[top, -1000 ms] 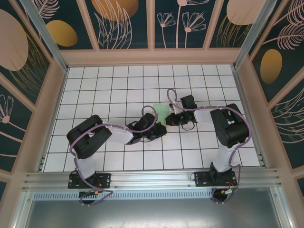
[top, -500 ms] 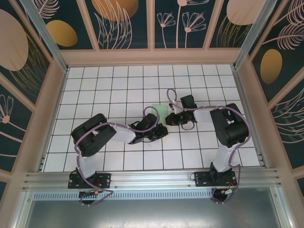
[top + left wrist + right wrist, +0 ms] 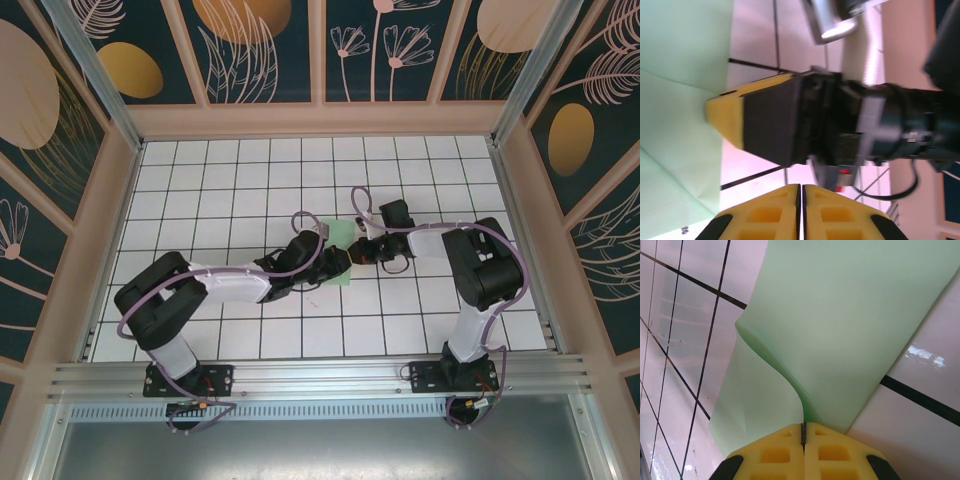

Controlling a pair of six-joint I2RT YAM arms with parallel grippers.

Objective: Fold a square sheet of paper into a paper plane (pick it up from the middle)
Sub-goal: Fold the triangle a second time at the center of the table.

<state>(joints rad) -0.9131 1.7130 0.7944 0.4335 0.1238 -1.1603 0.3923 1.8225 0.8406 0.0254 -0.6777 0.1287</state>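
Pinching hard, the right gripper (image 3: 802, 434) has its yellow fingers pressed together on the near edge of the green sheet (image 3: 850, 315), so that one is definitely holding paper. The left gripper (image 3: 801, 197) has its fingers slightly open, with just a small gap between them. I can't spot any paper in there, and in its own wrist view the sheet lies off to one side of it.

Moving out from the grip, the sheet rises from the right fingers in a soft wave, one part lifted and curling over the part underneath. The rest lies flat on the white gridded table (image 3: 920, 435). From overhead the sheet sits around the middle of the table, partly hidden under the two grippers, which are almost nose to nose over it.

Progress-wise, I'd say this is early days. The left wrist view shows a couple of faint crease lines across the paper, so some folding seems to be in there, but the curl by the right fingers is only a loose bend, not pressed flat. No pointed nose, no wings, nothing dart-shaped. My read is that this fold needs laying over and flattening, and pretty much all the plane-shaping folds are left to do.
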